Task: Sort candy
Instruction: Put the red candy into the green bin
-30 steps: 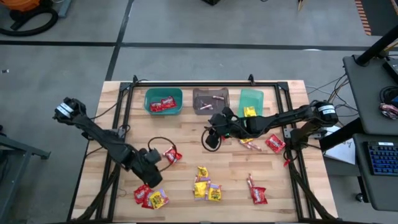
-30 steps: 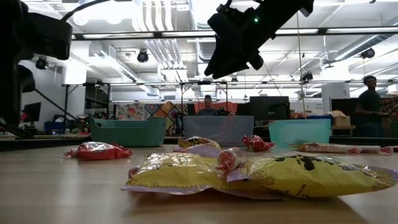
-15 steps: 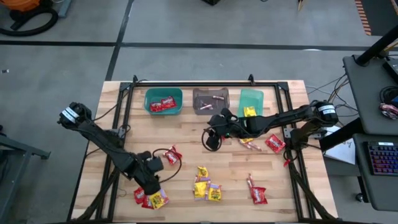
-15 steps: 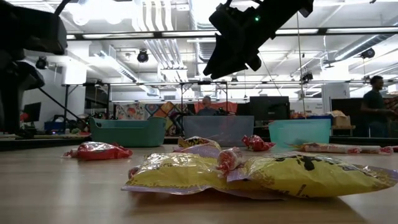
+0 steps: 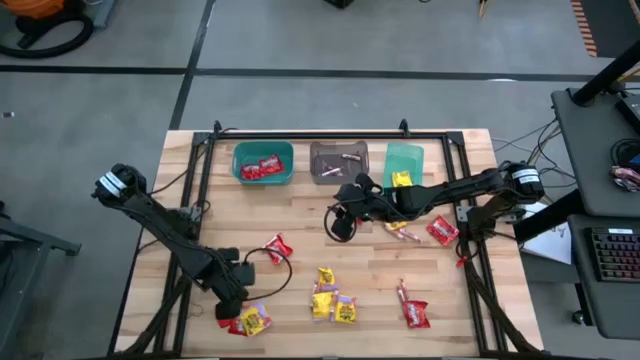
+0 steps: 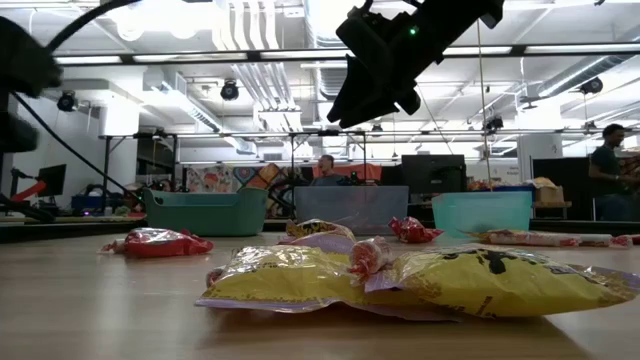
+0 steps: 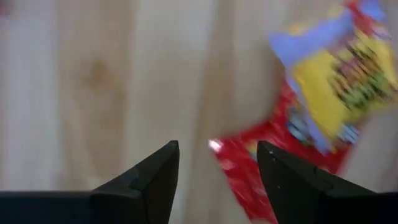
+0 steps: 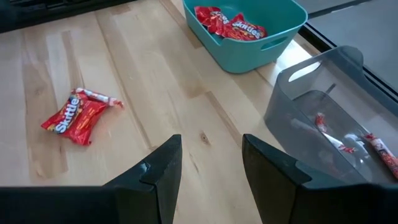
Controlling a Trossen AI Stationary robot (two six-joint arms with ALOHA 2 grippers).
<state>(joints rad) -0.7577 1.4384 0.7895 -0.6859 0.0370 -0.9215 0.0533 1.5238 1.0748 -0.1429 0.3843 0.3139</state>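
Candy lies scattered on the wooden table: a red packet (image 5: 277, 248) with a pinkish stick beside it, a yellow cluster (image 5: 331, 297), a red packet and stick (image 5: 411, 311), and more by the right arm (image 5: 441, 230). My left gripper (image 5: 232, 300) is open, low over the near-left red packet (image 7: 249, 171) and yellow packet (image 7: 342, 81), which overlap flat on the table. The red packet's edge shows between its fingers; they do not touch it. My right gripper (image 8: 211, 146) is open and hangs above mid-table (image 5: 340, 222), holding nothing.
Three bins stand in a row at the far edge: teal (image 5: 263, 162) with red packets, grey (image 5: 338, 162) with pinkish sticks, green (image 5: 404, 165) with a yellow packet. A dark frame runs around the table (image 5: 300, 135). People move in the room behind (image 6: 607, 170).
My left gripper has moved toward the table's near edge and down, from beside the mid-left red packet to just over the near-left red and yellow packets. It has stayed open. No candy has moved.
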